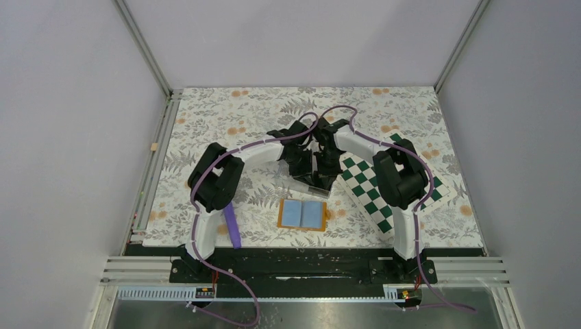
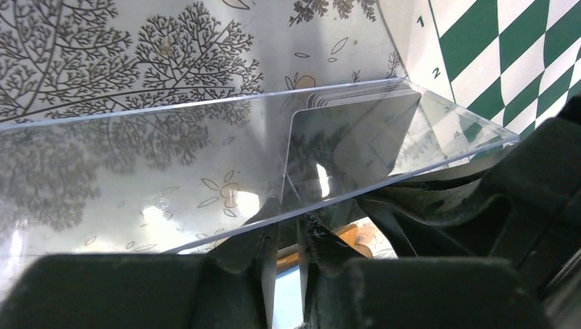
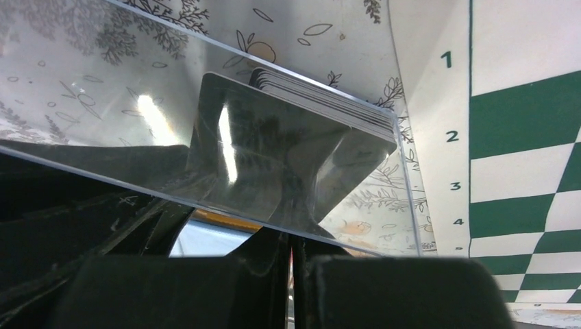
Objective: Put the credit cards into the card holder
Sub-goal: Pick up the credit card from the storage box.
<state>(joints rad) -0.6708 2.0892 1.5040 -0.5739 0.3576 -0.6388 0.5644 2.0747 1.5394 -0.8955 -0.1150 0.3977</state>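
Left claw [image 2: 288, 225] by credit cards [image 2: 349, 140] in clear box [image 2: 137, 171], grip unclear, right claw [image 3: 291, 241] clenched

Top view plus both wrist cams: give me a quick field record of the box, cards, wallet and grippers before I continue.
clear plastic rectangular box: mid-table, between both grippers
dark grey flat cards: stacked inside the box; none seen in the wallet
orange book-like wallet: lying open, light blue lining up, nearer the arm bases than the box
left gripper: jaws a narrow gap apart at the box's edge; grip unclear
right gripper: closed on the box's near wall
green-and-white checkered mat: right of the box
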